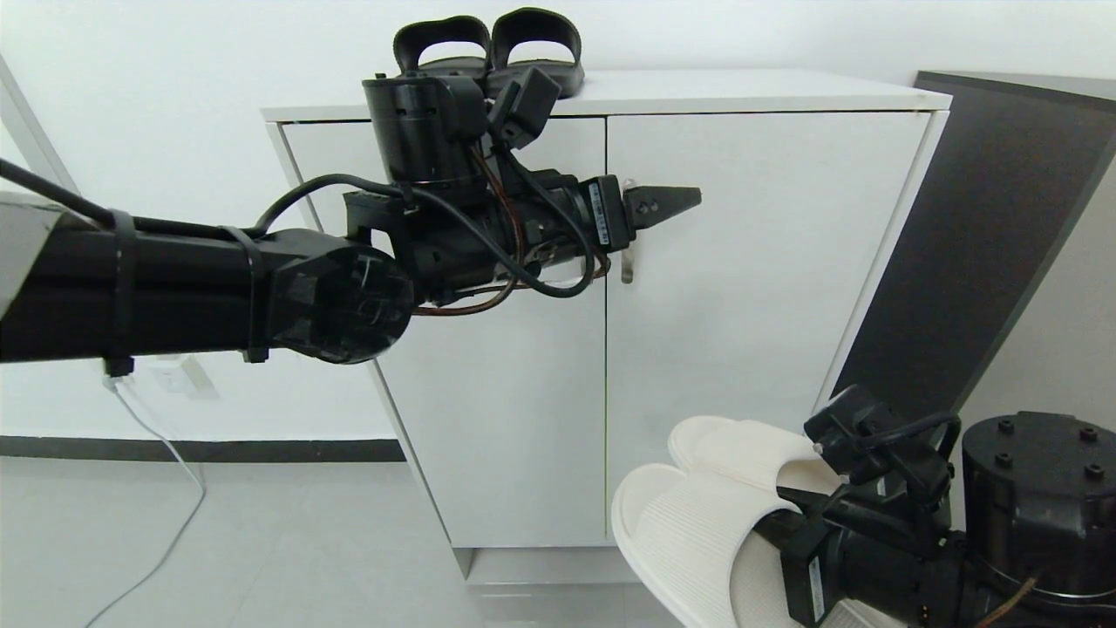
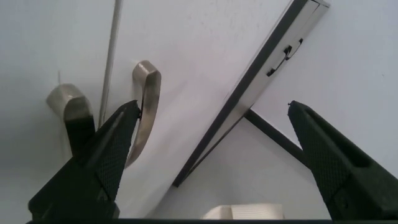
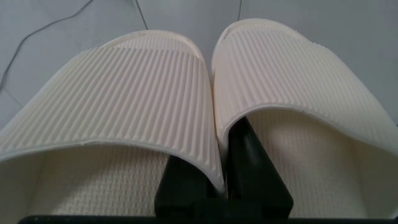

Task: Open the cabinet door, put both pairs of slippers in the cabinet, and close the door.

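The left gripper (image 1: 670, 201) (image 2: 212, 109) is spread wide in front of the shut cabinet (image 1: 750, 288), holding nothing, with one fingertip (image 2: 124, 121) just beside a door handle (image 2: 147, 93); contact cannot be told. Low before the cabinet, the right gripper (image 1: 789, 528) (image 3: 214, 183) clamps the white slippers (image 1: 697, 515) (image 3: 143, 93) by their inner strap edges, its fingertips hidden beneath them. There are two pairs of slippers, the black slippers (image 1: 488, 44) resting on the cabinet's top partly behind the left arm, and two doors with two handles.
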